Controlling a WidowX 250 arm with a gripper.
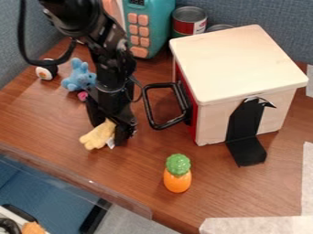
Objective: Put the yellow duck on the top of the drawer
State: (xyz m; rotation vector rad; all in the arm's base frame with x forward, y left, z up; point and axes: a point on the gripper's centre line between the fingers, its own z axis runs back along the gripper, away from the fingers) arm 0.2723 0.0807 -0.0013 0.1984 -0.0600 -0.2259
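The black gripper [110, 122] hangs low over the left-centre of the table, left of the drawer's handle. The yellow duck [96, 136], a soft toy with a small white tag, is right at the gripper's lower end. Its upper part is hidden behind the gripper, while the rest sticks out toward the lower left. The drawer [235, 61] is a box at the right with a pale wooden top, a red front and a black handle [149, 109] facing left.
An orange and green pineapple toy [178, 173] stands in front of the drawer. Behind the arm are a blue plush [79, 76], a small round black-and-white toy [47, 71], a teal toy [148, 27] and a can [189, 21]. A black bracket [246, 132] leans on the drawer's side.
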